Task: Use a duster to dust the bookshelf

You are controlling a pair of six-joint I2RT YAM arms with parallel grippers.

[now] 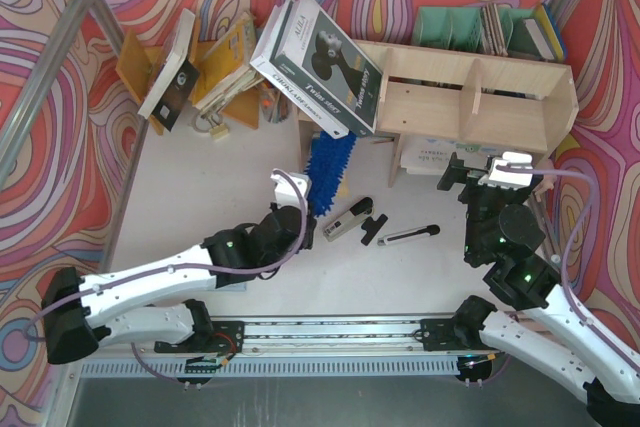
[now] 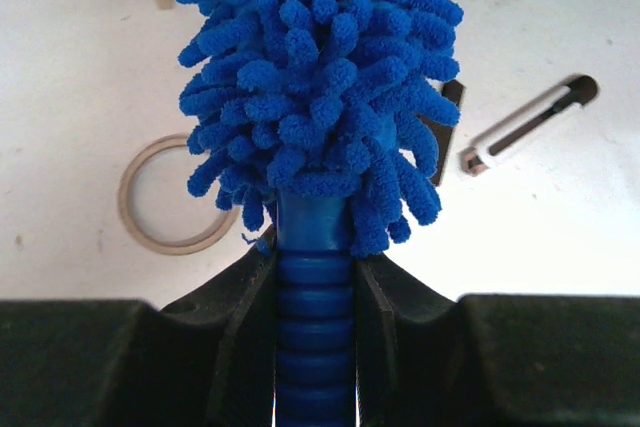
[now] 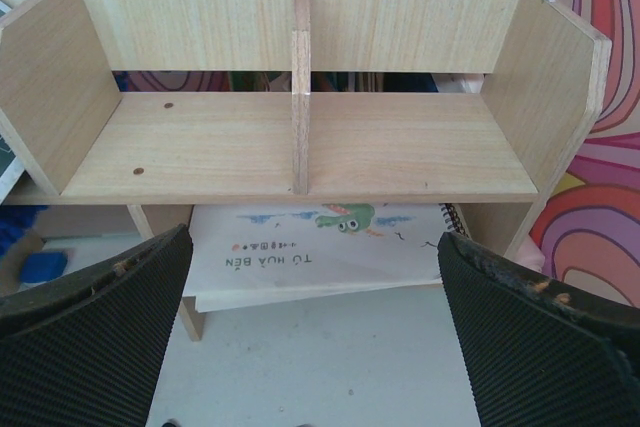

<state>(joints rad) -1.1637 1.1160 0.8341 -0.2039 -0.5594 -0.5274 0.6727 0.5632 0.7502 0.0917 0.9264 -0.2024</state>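
1. Left wrist view: the left hand (image 2: 315, 282) is clamped on the ribbed blue handle of the duster (image 2: 315, 77). The fluffy head points away from it over the white surface (image 2: 80, 67), with a tape ring (image 2: 175, 197) lying beside.
2. From above, the duster head sits just in front of the left end of the bookshelf (image 1: 470, 97), beneath a big leaning book (image 1: 320, 62). I cannot tell whether it touches the wood.
3. The right hand (image 3: 315, 347) is spread wide and holds nothing. It faces the two upper compartments, which are bare.
4. Step in hand, as I judge it: the duster is gripped and being brought to the shelf. Wiping looks not yet begun.
5. The next move calls for raising the head clear of the leaning book and swinging it right. Then lay the chenille on the shelf board and sweep along it, working around the upright divider.
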